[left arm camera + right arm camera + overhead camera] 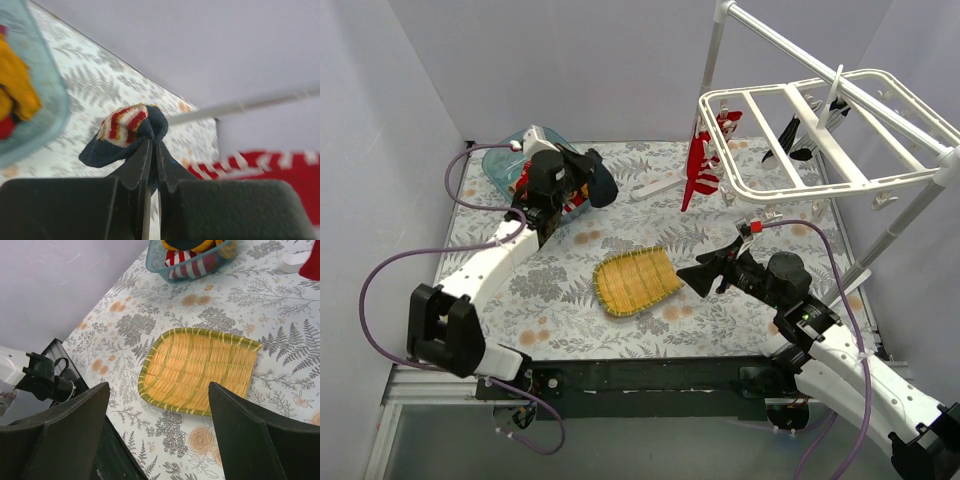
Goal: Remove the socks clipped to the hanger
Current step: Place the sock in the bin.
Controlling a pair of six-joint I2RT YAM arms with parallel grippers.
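The white hanger (825, 150) hangs at the back right. A red-and-white striped sock (701, 160) and black socks (801, 137) dangle from its clips. My left gripper (582, 186) is shut on a navy sock (601, 187) beside the teal basket (510, 165). In the left wrist view that gripper (152, 143) pinches the navy sock (125, 136), which has a red, white and yellow striped part. My right gripper (698, 276) stands open by the yellow mat. In its wrist view the right gripper (159, 388) holds nothing.
The yellow woven mat (635, 279) (200, 369) lies mid-table. The teal basket (192, 262) holds a striped sock (181, 258) and a yellow sock (17, 92). The white pole stand (714, 62) rises behind the hanger, with a leg (898, 228) at the right.
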